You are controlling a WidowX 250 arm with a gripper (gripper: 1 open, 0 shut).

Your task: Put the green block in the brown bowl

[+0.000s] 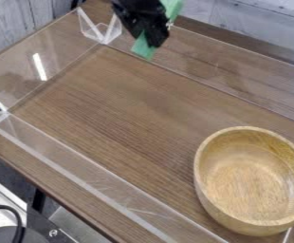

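Well, the block (143, 47) could slip and fall on the bench (105, 102). That could happen because it is thin and sticks out of the gripper (146, 36), so a weak or crooked hold might let it turn or slide. The bowl (251, 180) looks a good way off, near the other end of the bench, so there is a long trip for the block to make. If the arm lets go too soon, the block may miss the bowl. If the arm goes too low, the block may bump the thick rim and get knocked loose.

The block is right at the gripper. It sits between the two fingers, and green shows below them and also up on the far side. It looks tilted, not flat. The gripper seems to be clamped on the block, with its fingers pressed on the sides. The arm is dark and blurry there, so I can't see just where each finger touches. The block looks up off the bench, but I can't tell how high. The block is not in the bowl.
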